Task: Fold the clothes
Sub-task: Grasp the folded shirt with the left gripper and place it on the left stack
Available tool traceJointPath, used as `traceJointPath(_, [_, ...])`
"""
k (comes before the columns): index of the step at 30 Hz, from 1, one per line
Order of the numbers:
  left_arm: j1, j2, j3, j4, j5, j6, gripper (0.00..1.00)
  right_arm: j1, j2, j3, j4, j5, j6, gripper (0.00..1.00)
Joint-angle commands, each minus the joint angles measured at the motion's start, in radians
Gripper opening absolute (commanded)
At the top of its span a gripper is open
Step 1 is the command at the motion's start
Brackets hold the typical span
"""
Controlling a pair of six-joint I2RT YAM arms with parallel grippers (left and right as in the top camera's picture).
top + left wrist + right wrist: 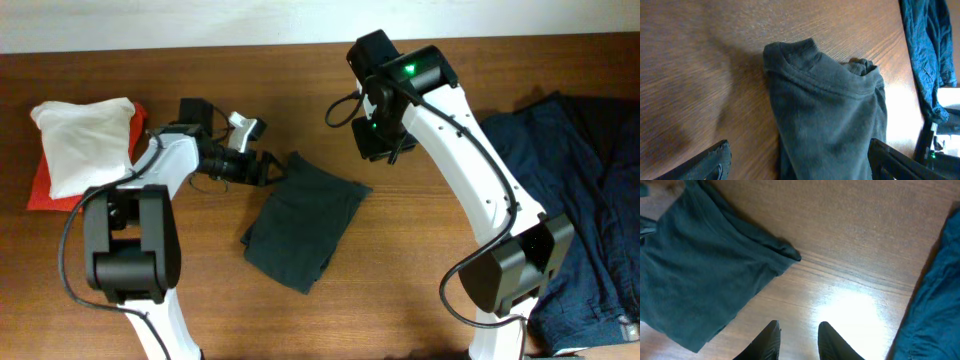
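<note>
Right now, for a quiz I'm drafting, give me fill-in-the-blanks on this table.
The white cloth lies on a ___ one.
The blue pile lies beside the ___ arm.
The right gripper holds ___.
The left gripper, at the green garment, is ___.
Missing: red; right; nothing; open.

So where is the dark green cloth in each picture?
Overhead: the dark green cloth lies in the middle of the picture.
Left wrist: it fills the lower middle.
Right wrist: it covers the left side.
Shared landmark: the blue clothes, at the right edge in every view.
</note>
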Motion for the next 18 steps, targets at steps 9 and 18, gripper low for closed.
traceJointPath(9, [-0.037,0.178,0.135,-0.129,0.029,0.021,0.0,0.003,-0.026,0.018,-0.032,0.069,0.0,0.29])
traceJointPath(18, [0.436,-0.088,0.519,-0.34,-0.255,0.022,0.0,-0.096,-0.026,0.018,-0.037,0.072,0.022,0.29])
